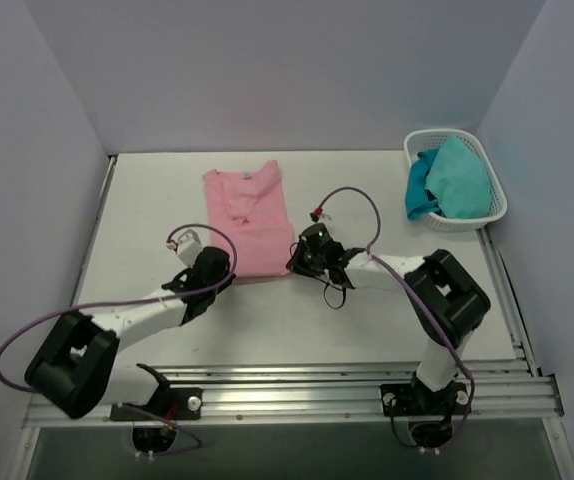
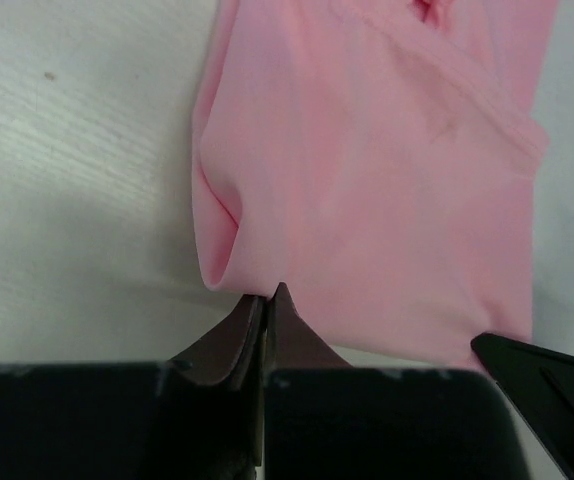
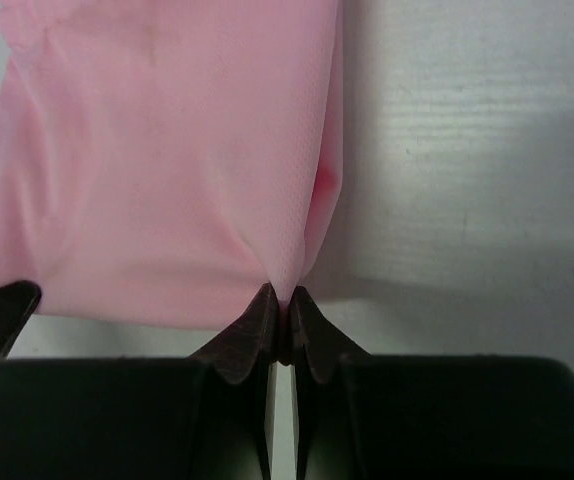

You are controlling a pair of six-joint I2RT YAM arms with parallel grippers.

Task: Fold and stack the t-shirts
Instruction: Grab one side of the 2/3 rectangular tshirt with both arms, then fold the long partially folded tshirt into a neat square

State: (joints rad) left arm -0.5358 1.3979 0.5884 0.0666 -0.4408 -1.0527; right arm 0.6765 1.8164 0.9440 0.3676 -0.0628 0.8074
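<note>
A light pink t-shirt (image 1: 247, 215) lies folded into a long strip on the white table, with its neck label at the far end. My left gripper (image 1: 230, 277) is at its near left corner. In the left wrist view this gripper (image 2: 267, 292) is shut, and the rolled edge of the t-shirt (image 2: 367, 180) runs into its tips. My right gripper (image 1: 295, 262) is at the near right corner. The right wrist view shows that gripper (image 3: 281, 296) shut on a pinched peak of the t-shirt (image 3: 167, 160).
A white lattice basket (image 1: 497, 208) stands at the back right and holds teal cloth (image 1: 457, 175). Grey walls close the table at the back and on both sides. A metal rail (image 1: 287, 385) runs along the near edge by the arm bases.
</note>
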